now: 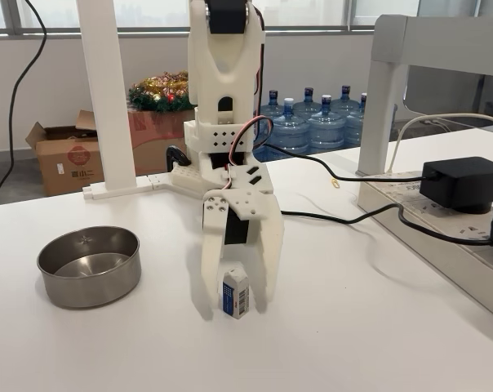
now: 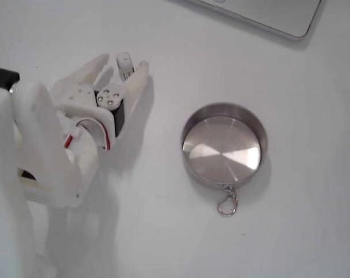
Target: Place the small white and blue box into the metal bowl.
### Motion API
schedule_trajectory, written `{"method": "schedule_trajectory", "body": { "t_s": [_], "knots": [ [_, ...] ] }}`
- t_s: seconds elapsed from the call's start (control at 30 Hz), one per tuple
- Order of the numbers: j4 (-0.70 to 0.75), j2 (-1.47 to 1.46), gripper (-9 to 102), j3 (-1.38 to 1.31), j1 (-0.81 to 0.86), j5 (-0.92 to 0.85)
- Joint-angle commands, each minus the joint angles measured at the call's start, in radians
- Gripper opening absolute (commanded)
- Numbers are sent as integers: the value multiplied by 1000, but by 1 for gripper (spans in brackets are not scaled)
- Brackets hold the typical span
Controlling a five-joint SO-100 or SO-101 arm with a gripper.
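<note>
The small white and blue box [image 1: 235, 292] stands upright on the white table, between the two white fingers of my gripper [image 1: 235, 307]. The gripper points almost level and is open, one finger on each side of the box. From above, the box [image 2: 124, 60] shows as a small pale block between the fingertips of the gripper [image 2: 121, 65]. The metal bowl [image 1: 91, 291] sits empty on the table to the left in the lower fixed view, about a hand's width from the gripper. From above, the bowl [image 2: 221, 180] lies to the right, with a key clip [image 2: 226, 204] on its rim.
A black power adapter [image 1: 463, 181] on a power strip with black cables [image 1: 344, 216] lies at the right. A white post [image 1: 108, 98] rises behind the bowl. A grey laptop edge [image 2: 268, 14] lies at the top of the view from above. Water bottles stand beyond the table.
</note>
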Motion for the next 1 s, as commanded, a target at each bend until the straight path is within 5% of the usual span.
{"method": "schedule_trajectory", "body": {
  "t_s": [0.0, 0.53, 0.97],
  "knots": [
    [-15, 14, 22, -2, 14, 3],
    [-17, 14, 1, 0, 71, 0],
    [-6, 328, 1, 193, 133, 0]
  ]
}}
